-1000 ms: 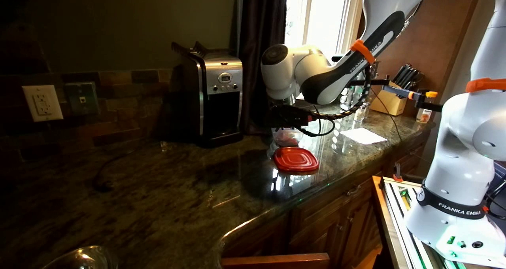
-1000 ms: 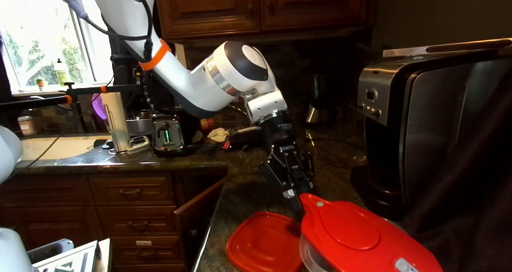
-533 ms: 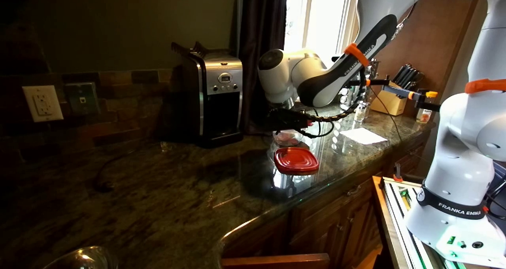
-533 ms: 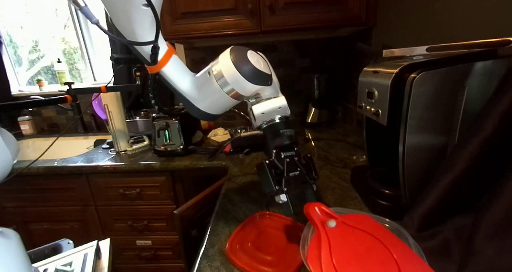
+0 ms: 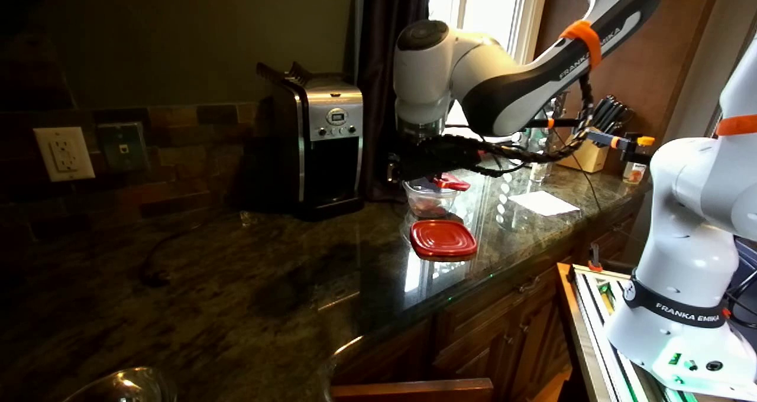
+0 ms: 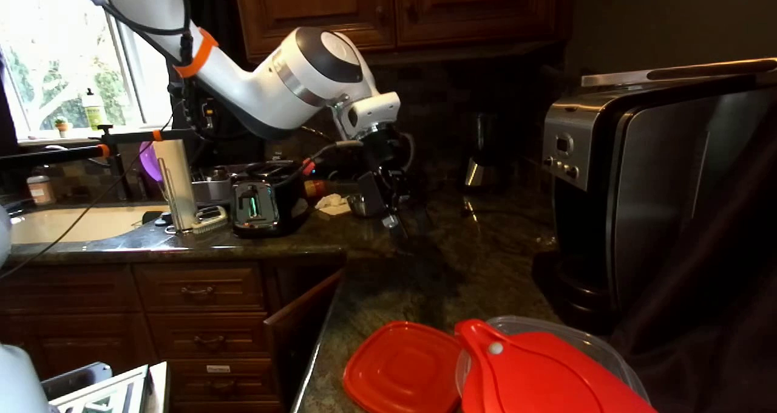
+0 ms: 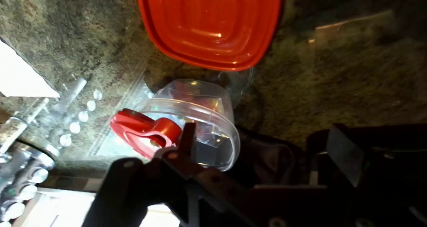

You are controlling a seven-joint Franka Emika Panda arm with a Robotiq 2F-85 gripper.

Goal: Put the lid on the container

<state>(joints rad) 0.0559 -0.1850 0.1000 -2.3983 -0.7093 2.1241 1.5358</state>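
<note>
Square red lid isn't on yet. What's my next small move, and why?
Probably ease the open gripper toward the other red piece to move it aside: it seems to lie partly over the clear tub, likely blocking the square lid, which lies beside the tub.

Window [image 5: 488, 6]: daylight source, overexposed to white. Back wall [image 5: 195, 41]: dim, falling to near-black at the upper corner. Curtain [image 5: 387, 65]: deep shadow, folds barely legible. Countertop [image 5: 236, 307]: polished; white glare streaks just beside the lid [image 7: 210, 16] in an exterior view; broad soft shadow beneath the gripper [image 7: 263, 137]. Lid, wrist view: well lit, pinpoint highlights. Container [image 7: 196, 90]: bright glints along rim. Gripper: underexposed, detail lost, nearest parts soft. Paper sheet [image 7: 23, 71]: featureless white.
</note>
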